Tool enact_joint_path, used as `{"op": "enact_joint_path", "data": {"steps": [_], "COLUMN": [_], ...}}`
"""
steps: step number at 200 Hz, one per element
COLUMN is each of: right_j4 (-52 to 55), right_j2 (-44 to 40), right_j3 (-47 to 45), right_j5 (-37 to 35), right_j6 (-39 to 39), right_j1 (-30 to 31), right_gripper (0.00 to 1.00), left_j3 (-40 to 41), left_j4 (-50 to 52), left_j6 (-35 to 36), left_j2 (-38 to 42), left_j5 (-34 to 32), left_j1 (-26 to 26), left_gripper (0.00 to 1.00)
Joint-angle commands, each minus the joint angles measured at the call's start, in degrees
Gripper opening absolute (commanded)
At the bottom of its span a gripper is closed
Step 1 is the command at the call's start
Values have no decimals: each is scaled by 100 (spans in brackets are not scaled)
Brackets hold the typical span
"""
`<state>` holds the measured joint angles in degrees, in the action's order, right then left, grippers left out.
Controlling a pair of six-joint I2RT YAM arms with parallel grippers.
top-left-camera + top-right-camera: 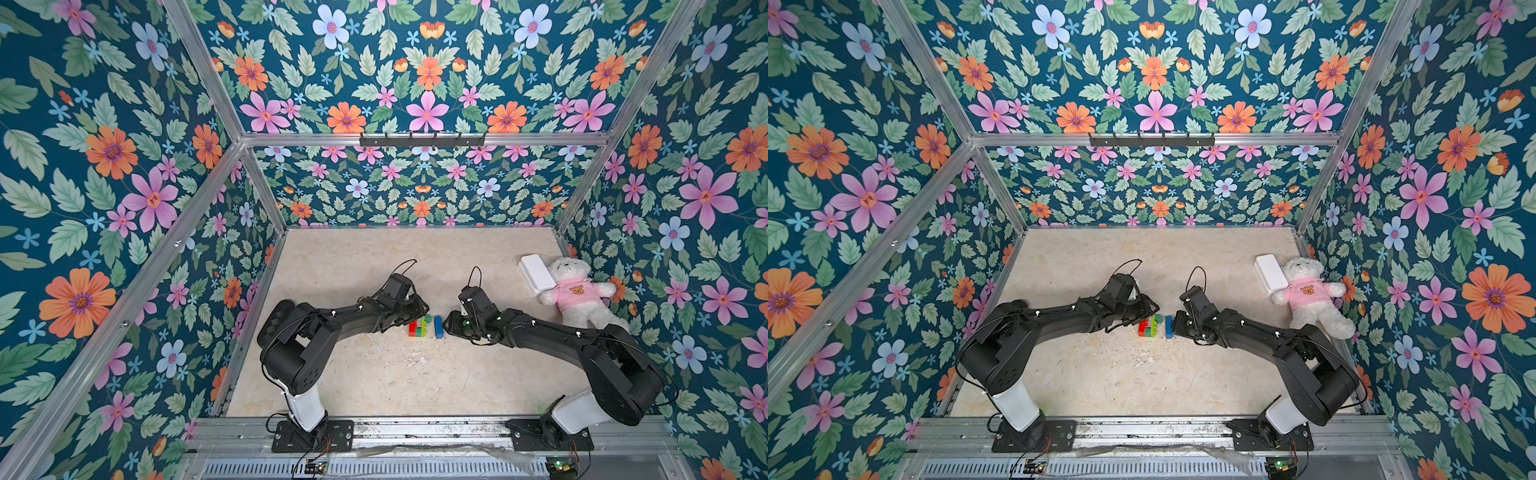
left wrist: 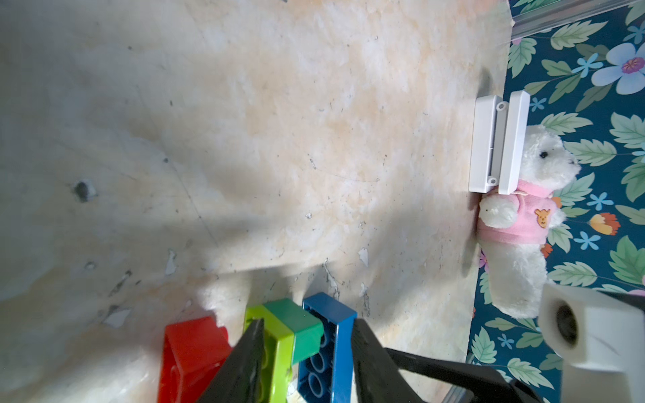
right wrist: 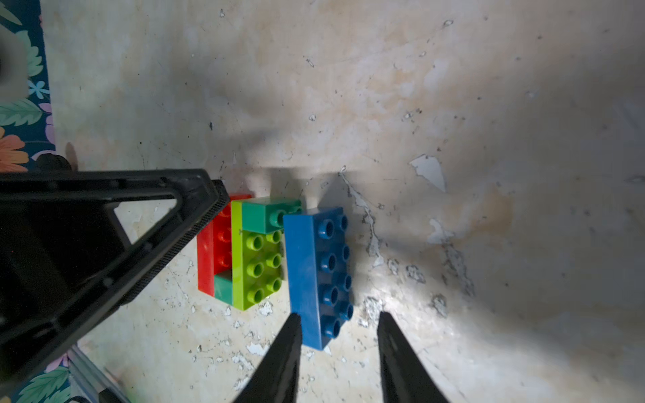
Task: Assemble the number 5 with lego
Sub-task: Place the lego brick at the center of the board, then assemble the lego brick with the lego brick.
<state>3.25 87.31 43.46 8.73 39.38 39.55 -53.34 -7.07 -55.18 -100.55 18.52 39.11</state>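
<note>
My right claw (image 3: 338, 315) stood part open astride the near end of the blue brick (image 3: 314, 272). One finger was on the stack side and the other beyond the studs, so nothing was clamped. In both top views that brick lay just below the middle of the frame. Its long axis ran up and down the picture, with the stack (image 1: 422, 327) immediately to its left and my right claw immediately to its right. It lay on its side, hollow underside toward the stack and studs turned away.

The stack lay on its side too: red brick (image 3: 206, 258), lime brick (image 3: 260, 268) and two dark-green ones, all joined. The upper dark-green brick (image 3: 265, 216) pointed its studs at the blue one. The blue brick sat a little askew to them, and I could not tell whether it touched.

I judged it had to go leftward in the frame, squared up and pressed on, and my right claw was the nearer for that. My left claw (image 2: 310, 321) hung at the stack's upper left, jaws part open and holding nothing I could see, placed well to brace the red side.

The counter (image 1: 374, 374) was flat, pale and scuffed, with free room all round. The teddy (image 1: 577, 291) and white box (image 1: 536, 272) lay well apart at the right edge, against the floral wall (image 1: 665, 208).
</note>
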Motion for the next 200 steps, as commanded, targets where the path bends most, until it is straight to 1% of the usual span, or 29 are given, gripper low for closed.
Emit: {"op": "enact_joint_path", "data": {"steps": [1, 46, 90, 140, 200], "right_j4": [-582, -1025, -1174, -1309, -1453], "right_j2": [1, 124, 389, 553, 655], "right_j3": [-81, -198, -175, -158, -119], "right_j5": [259, 556, 696, 749, 823], "right_j6": [143, 271, 281, 316, 343], "right_j1": [-39, -145, -203, -213, -221], "right_gripper": [39, 38, 36, 33, 30], "left_j3": [-10, -10, 17, 41, 52], "left_j4": [-11, -5, -5, -31, -47], "left_j6": [7, 7, 7, 6, 7], "left_j2": [-17, -54, -61, -96, -114], "left_j5": [-9, -3, -10, 11, 29], "left_j1": [17, 27, 31, 31, 34], "left_gripper": [43, 40, 38, 34, 33]}}
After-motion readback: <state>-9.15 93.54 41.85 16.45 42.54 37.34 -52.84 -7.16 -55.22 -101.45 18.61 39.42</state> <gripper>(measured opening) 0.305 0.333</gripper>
